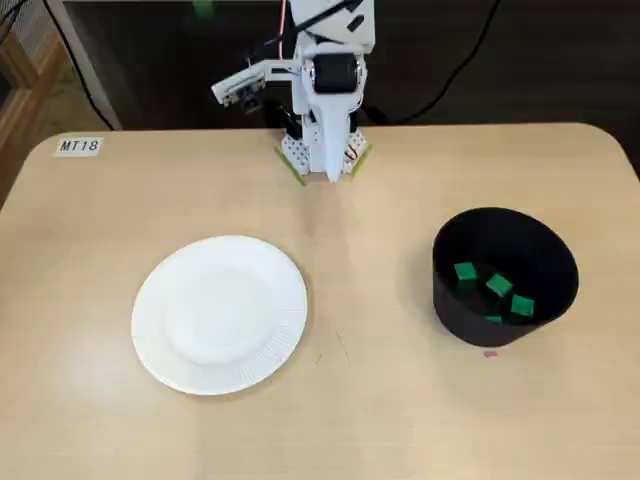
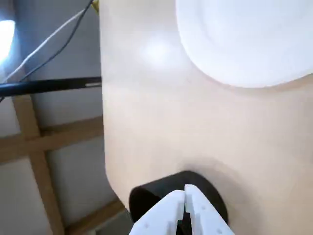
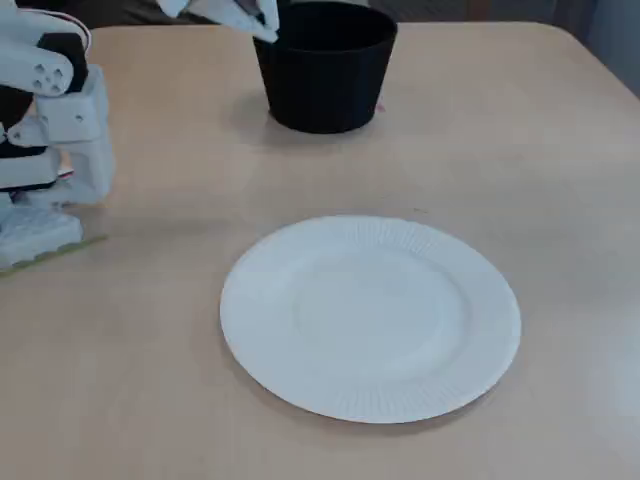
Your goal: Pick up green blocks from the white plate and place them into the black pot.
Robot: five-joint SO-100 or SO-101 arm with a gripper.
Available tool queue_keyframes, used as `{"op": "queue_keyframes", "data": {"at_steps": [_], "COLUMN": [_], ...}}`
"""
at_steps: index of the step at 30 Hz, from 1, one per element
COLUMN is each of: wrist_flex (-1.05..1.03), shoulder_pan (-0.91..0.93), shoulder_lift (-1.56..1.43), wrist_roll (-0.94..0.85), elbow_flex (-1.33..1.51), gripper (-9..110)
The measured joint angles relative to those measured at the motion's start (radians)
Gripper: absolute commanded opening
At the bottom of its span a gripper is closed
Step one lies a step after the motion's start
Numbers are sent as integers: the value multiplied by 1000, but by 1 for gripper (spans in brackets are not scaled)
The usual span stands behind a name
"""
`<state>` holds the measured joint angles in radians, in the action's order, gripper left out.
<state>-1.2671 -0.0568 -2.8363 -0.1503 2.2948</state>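
The white plate (image 1: 220,315) (image 3: 370,315) lies bare on the wooden table, with no block on it in either fixed view. Its rim shows at the top right of the wrist view (image 2: 244,44). The black pot (image 1: 450,305) (image 3: 325,80) stands to the plate's right in a fixed view and holds several green blocks (image 1: 499,285). My gripper (image 1: 332,172) (image 2: 185,192) (image 3: 266,28) is shut with nothing in it. It hangs from the folded arm at the table's back, well away from plate and pot. The pot (image 2: 146,196) peeks out behind the fingertips.
The arm's base (image 1: 320,150) (image 3: 40,200) stands at the back edge of the table. A label reading MT18 (image 1: 78,146) is stuck at the back left corner. A tiny pink mark (image 1: 489,353) lies by the pot. The table's edge (image 2: 103,127) runs down the wrist view.
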Motion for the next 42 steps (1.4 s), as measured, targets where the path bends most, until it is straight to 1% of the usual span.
{"op": "queue_keyframes", "data": {"at_steps": [7,11,21,27,28,31,42], "wrist_flex": [80,80,146,160,160,160,160], "shoulder_pan": [-25,-38,-38,-5,-5,-11,-14], "shoulder_lift": [-233,-376,-413,-413,-413,-413,-413], "wrist_roll": [46,75,64,63,63,61,61], "elbow_flex": [351,476,669,678,678,678,680], "gripper": [-2,-2,-2,-2,0,-2,-2]}}
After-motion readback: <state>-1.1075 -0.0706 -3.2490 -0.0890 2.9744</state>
